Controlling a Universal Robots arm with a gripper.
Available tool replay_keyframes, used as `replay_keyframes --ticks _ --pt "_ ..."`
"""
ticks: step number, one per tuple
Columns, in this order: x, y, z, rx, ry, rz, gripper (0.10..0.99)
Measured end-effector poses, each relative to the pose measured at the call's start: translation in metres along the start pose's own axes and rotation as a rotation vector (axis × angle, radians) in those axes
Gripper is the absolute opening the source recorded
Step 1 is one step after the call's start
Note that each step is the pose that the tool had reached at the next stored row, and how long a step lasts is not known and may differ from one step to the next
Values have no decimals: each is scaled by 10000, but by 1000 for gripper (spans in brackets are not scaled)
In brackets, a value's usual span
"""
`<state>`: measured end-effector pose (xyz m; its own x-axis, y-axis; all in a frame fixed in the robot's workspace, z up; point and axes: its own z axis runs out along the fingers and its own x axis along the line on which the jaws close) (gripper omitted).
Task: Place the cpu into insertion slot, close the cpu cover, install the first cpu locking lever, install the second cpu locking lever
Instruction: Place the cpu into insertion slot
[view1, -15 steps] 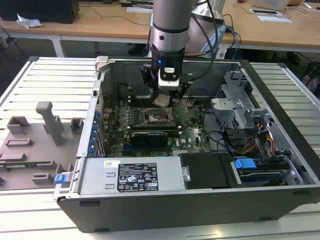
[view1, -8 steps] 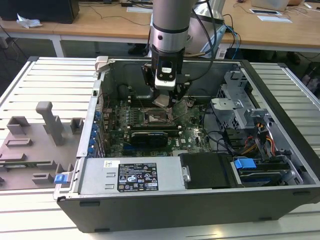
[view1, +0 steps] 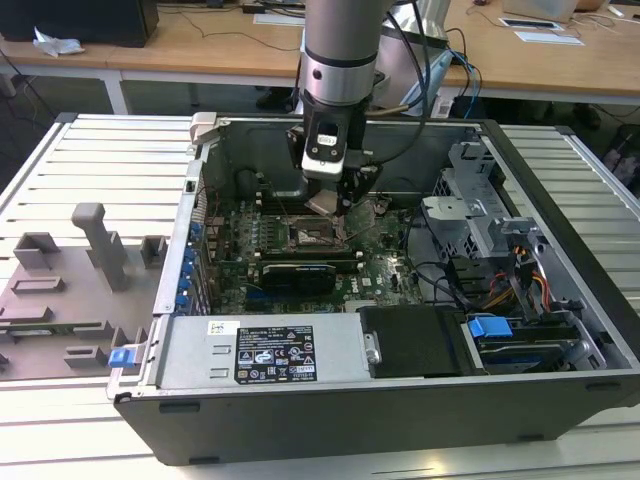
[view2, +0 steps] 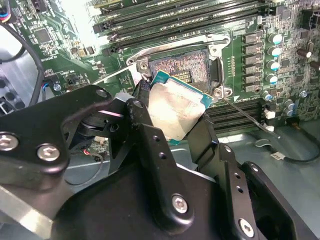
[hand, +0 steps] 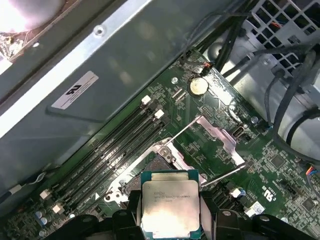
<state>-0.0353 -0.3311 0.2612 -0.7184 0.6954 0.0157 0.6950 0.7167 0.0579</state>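
My gripper (view2: 175, 117) is shut on the cpu (view2: 176, 106), a flat square chip with a pale metal top and a green edge, with one black finger (view2: 146, 132) on each side. The cpu (hand: 170, 204) hangs slightly tilted just above the insertion slot (view2: 184, 67), a square black socket with a metal rim, and does not touch it. In the exterior view the gripper (view1: 327, 205) holds the cpu (view1: 322, 204) over the slot (view1: 305, 238). The cpu cover (hand: 218, 137) stands swung open beside the slot. Two thin locking levers (hand: 220, 174) stick up, unlatched.
Long black memory slots (hand: 112, 147) run along one side of the socket. The open computer case (view1: 560, 300) walls me in, with cables and a drive cage (view1: 480, 215) toward the exterior view's right. A grey fixture plate (view1: 70, 290) lies outside the case.
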Motion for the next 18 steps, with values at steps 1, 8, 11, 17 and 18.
replay_keyframes --ticks 1,8,11,17,18 --pt "0 0 0 0 -5 77 545" --pt "0 0 5 -14 -54 916 545" --pt "0 -1 6 -17 -72 1202 545" --pt "0 -1 9 -15 -118 1787 545" --pt "0 -1 9 -13 -128 1897 545"
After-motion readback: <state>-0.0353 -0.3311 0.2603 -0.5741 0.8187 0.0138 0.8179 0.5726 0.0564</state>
